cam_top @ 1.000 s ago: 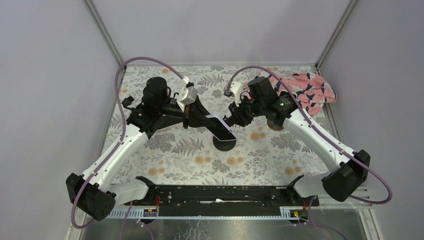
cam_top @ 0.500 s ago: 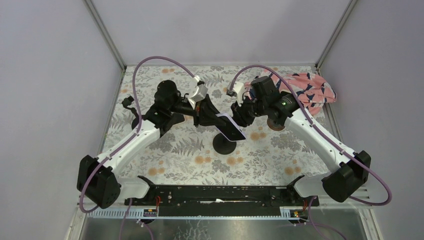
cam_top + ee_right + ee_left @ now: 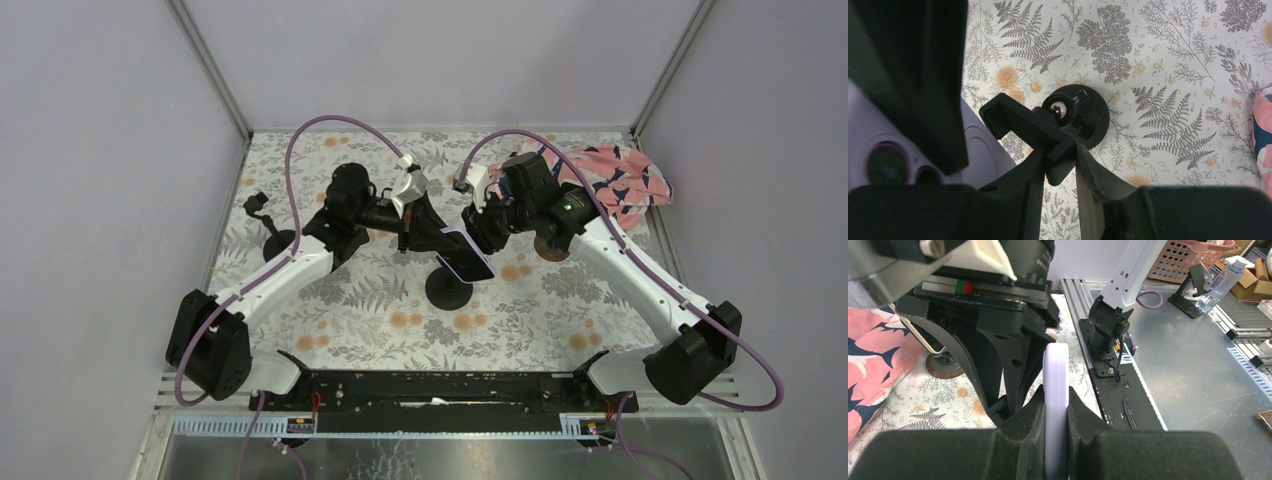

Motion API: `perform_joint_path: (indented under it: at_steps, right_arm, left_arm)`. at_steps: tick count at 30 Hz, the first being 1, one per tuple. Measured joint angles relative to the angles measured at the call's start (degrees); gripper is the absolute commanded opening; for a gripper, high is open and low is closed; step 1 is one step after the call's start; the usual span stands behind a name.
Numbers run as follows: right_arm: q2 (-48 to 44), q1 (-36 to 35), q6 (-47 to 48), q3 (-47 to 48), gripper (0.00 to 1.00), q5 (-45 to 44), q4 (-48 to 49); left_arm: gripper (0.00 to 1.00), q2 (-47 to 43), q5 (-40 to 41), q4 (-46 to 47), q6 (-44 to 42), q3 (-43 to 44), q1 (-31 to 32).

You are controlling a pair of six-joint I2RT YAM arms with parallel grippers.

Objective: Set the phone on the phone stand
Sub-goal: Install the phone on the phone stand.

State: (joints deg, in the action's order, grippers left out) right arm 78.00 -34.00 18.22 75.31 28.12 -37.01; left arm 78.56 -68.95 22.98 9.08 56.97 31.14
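Note:
My left gripper (image 3: 432, 238) is shut on the lavender phone (image 3: 466, 256) and holds it tilted above the black phone stand (image 3: 449, 290) at the middle of the table. In the left wrist view the phone (image 3: 1055, 385) shows edge-on, pinched in my left gripper (image 3: 1055, 395). My right gripper (image 3: 479, 231) meets it from the right. In the right wrist view my right gripper (image 3: 1060, 162) is shut on the stand's black clamp (image 3: 1020, 122) above its round base (image 3: 1093, 117). The phone's back (image 3: 983, 147) lies just left of the clamp.
A pink patterned cloth (image 3: 615, 185) lies at the back right corner. A round brown coaster (image 3: 548, 250) sits under the right arm. A small black mount (image 3: 262, 212) stands at the left edge. Metal frame posts rise at the back corners.
My left arm has swung to the right and carried the phone from above the stand's left side to right against my right gripper. The right arm has barely moved.

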Motion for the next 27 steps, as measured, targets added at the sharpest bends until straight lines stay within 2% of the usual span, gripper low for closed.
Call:
perform_joint_path:
  at_steps: [18,22,24,27]
  right_arm:
    - [0.0,0.04,-0.02,-0.09,0.22,0.0,0.24]
    - [0.0,0.04,0.0,-0.09,0.27,0.0,0.22]
    - [0.0,0.04,0.02,-0.13,0.3,0.0,0.24]
    - [0.0,0.11,0.04,-0.17,0.31,0.02,0.46]
  left_arm:
    - [0.0,3.76,-1.79,0.66,-2.05,0.04,-1.46]
    - [0.0,4.2,-2.08,0.76,-2.27,0.11,-1.55]
    - [0.0,4.33,-2.08,-0.94,-3.87,0.61,-1.55]
    - [0.0,4.42,-2.1,-4.61,-6.95,1.84,-1.55]
